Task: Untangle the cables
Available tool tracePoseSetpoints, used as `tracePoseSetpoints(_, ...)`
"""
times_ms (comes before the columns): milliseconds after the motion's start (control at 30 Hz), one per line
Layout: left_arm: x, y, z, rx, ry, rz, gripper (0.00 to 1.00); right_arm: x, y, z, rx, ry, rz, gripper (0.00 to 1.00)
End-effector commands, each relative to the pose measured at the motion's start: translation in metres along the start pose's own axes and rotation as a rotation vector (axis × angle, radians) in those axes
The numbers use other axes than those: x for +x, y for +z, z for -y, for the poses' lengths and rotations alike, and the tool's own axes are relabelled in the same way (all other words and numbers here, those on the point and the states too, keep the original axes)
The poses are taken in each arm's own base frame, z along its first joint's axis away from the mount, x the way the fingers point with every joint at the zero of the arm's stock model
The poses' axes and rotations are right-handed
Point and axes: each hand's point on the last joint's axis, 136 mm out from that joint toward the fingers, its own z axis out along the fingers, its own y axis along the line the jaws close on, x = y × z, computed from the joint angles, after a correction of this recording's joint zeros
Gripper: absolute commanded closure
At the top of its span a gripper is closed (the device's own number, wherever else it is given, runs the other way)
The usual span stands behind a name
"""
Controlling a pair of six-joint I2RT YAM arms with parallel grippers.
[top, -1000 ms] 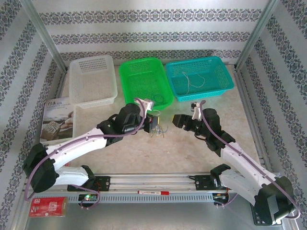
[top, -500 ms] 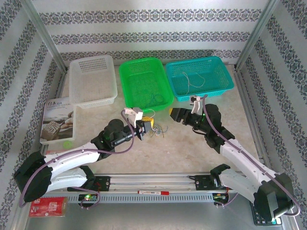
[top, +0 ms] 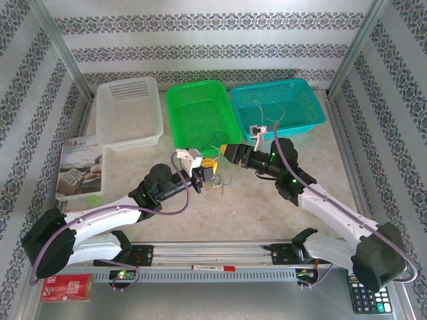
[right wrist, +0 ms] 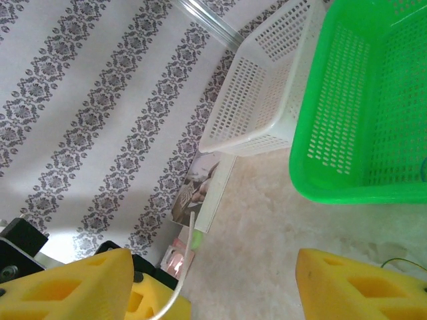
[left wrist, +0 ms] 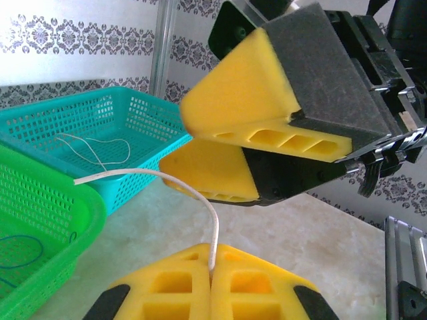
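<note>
Right pincer (top: 231,153) has swung in from 3 o'clock, jaws apart and empty, now just beside left pincer (top: 208,171), which is clamped on white cable (left wrist: 160,175). Tangle (top: 219,184) lies on tabletop (top: 253,213) at its 5 o'clock. Two-pincer pull-apart looks set up.

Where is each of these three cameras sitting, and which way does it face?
Top external: above and behind the arm bases, looking down at the table; both arms, left gripper and right gripper show.
Left wrist: on the left arm, facing the teal basket; its shut fingers pinch a whitish cable.
Right wrist: on the right arm, facing the white basket; its open fingers frame the bottom.
Shared: both wrist views catch the green basket and that cable.
</note>
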Motion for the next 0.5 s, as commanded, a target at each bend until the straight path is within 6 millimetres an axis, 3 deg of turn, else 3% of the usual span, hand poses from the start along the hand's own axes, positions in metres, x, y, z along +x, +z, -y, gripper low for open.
tracePoseSetpoints(0,-0.025,0.003,0.006,0.032,0.046,0.071,0.98,-0.01,0.008,-0.022,-0.066,-0.013,0.02,0.35)
tracePoseSetpoints(133,-0.027,0.003,0.007,0.037,0.046,0.074,0.99,-0.006,0.018,-0.025,-0.077,-0.006,-0.002,0.41)
tracePoseSetpoints(233,-0.024,0.005,0.006,0.034,0.044,0.061,0.99,-0.007,0.025,-0.031,-0.105,0.0,-0.011,0.64)
tracePoseSetpoints(300,-0.022,0.006,0.006,0.035,0.042,0.053,0.99,-0.01,0.028,-0.039,-0.124,-0.006,-0.013,0.92)
tracePoseSetpoints(333,-0.021,0.006,0.006,0.036,0.04,0.052,0.99,-0.012,0.028,-0.042,-0.13,-0.01,-0.011,1.0)
tracePoseSetpoints(467,-0.012,0.008,0.004,0.032,0.036,0.033,0.77,-0.024,0.025,-0.066,-0.174,-0.039,0.007,1.0)
